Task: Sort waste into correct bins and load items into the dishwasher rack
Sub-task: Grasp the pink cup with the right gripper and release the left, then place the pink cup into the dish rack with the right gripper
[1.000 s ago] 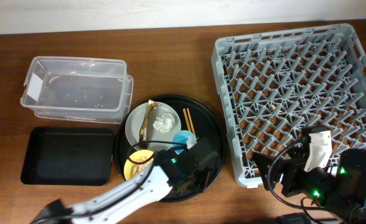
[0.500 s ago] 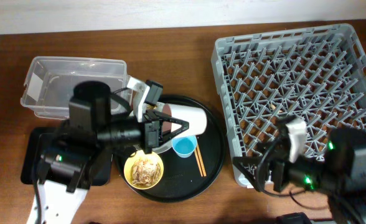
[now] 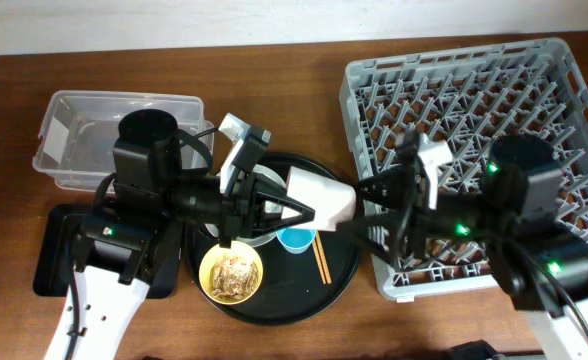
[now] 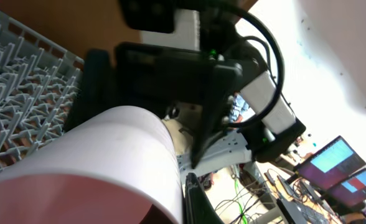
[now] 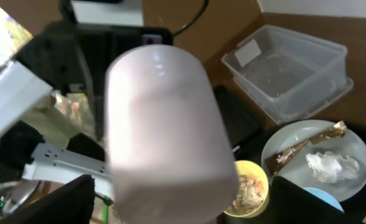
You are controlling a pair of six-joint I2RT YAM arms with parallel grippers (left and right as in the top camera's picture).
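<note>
My left gripper [image 3: 279, 205] is shut on the pink cup [image 3: 319, 200], holding it on its side above the round black tray [image 3: 339, 280]. My right gripper [image 3: 372, 215] is open, its jaws on either side of the cup's far end [image 5: 164, 137] with gaps showing. In the left wrist view the cup [image 4: 108, 155] fills the lower left. The yellow bowl [image 3: 232, 272] holds rice-like scraps. The light-blue cup [image 3: 296, 237] and chopsticks [image 3: 320, 260] lie on the tray. The grey plate [image 5: 295, 165] carries the napkin [image 5: 332, 167] and brown wrapper [image 5: 304, 146].
The grey dishwasher rack [image 3: 474, 100] fills the right side, under my right arm. The clear tub [image 3: 84, 140] stands at the far left, with the shallow black tray [image 3: 54, 250] in front of it, partly under my left arm.
My left gripper has lifted the pink cup off the tray and holds it sideways. My right arm has swung left from the rack's front edge to the cup's far end.
</note>
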